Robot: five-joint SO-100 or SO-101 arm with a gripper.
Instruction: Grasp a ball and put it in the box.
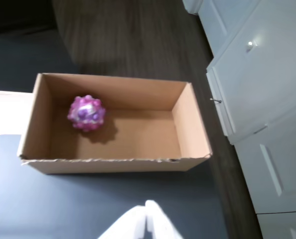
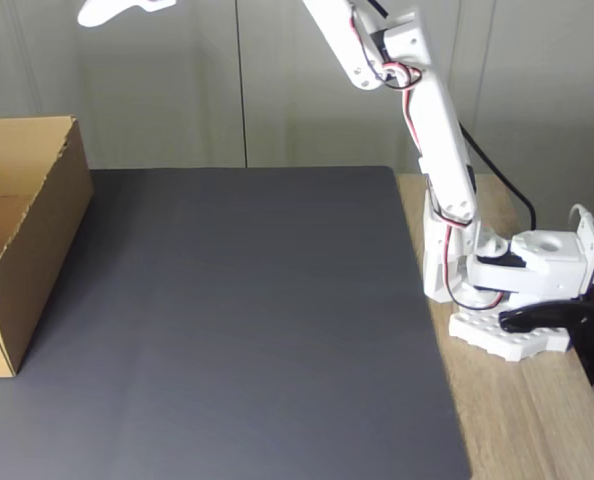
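Observation:
The ball [image 1: 86, 113], bumpy and mottled purple, pink and white, lies inside the brown cardboard box [image 1: 190, 127], toward its left end in the wrist view. No finger touches it. My gripper [image 1: 147, 221] shows at the bottom edge of that view, its white fingers pressed together with nothing between them, well back from the box's near wall. In the fixed view the gripper [image 2: 85, 14] hangs high at the top left, above the box [image 2: 37, 230], which stands at the mat's left edge. The ball is hidden by the box wall there.
A dark grey mat [image 2: 237, 320] covers most of the table, with bare wood [image 2: 517, 420] on the right, where the arm's white base [image 2: 507, 300] is fixed. Beyond the table, white cabinet doors [image 1: 257, 89] and a dark wooden floor [image 1: 133, 40] show in the wrist view.

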